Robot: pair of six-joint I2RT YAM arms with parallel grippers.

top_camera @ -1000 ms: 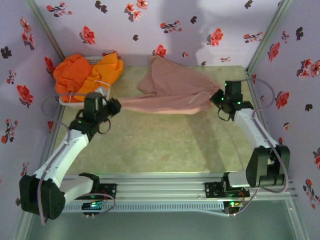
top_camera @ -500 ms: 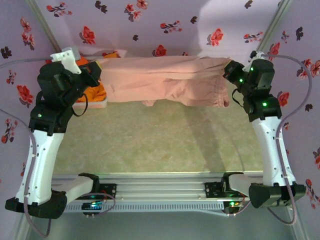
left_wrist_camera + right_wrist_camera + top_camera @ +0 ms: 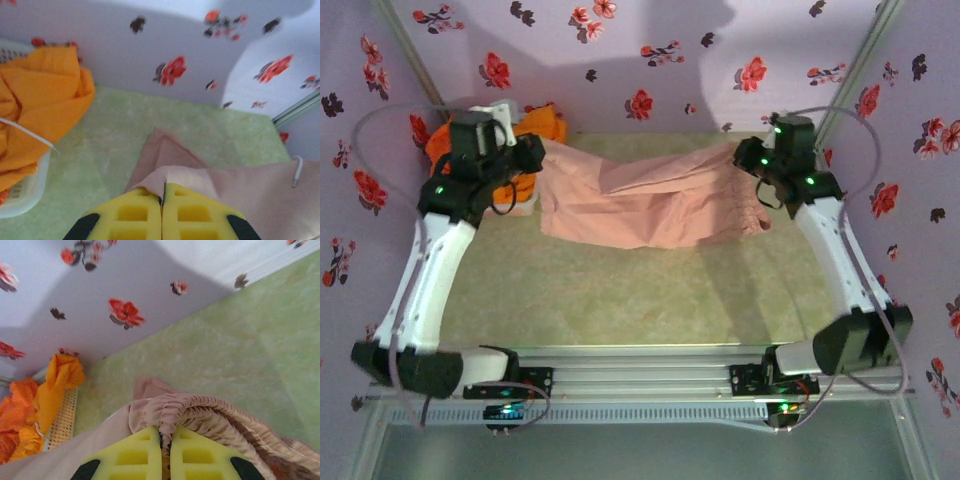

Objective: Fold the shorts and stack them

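Observation:
The dusty pink-beige shorts [image 3: 640, 200] are stretched sideways between both grippers over the back of the green table, their lower edge sagging toward the surface. My left gripper [image 3: 535, 152] is shut on the shorts' left corner; in the left wrist view the yellow pads [image 3: 162, 192] pinch a fold of the pink fabric [image 3: 250, 195]. My right gripper [image 3: 748, 165] is shut on the gathered elastic waistband [image 3: 210, 412], which bunches between the right wrist's pads [image 3: 166, 437]. Bright orange shorts [image 3: 535, 125] lie heaped at the back left, a white drawstring [image 3: 30, 132] trailing over them.
The white mesh basket [image 3: 520, 207] holds the orange pile in the back-left corner, just behind my left gripper. Flowered walls [image 3: 650, 50] close in the back and both sides. Bare green table [image 3: 620, 290] stretches in front of the hanging shorts.
Both arms lifted the pink shorts off the table and pulled them taut and high, then came down again. The shorts now hang lower, nearer the table.

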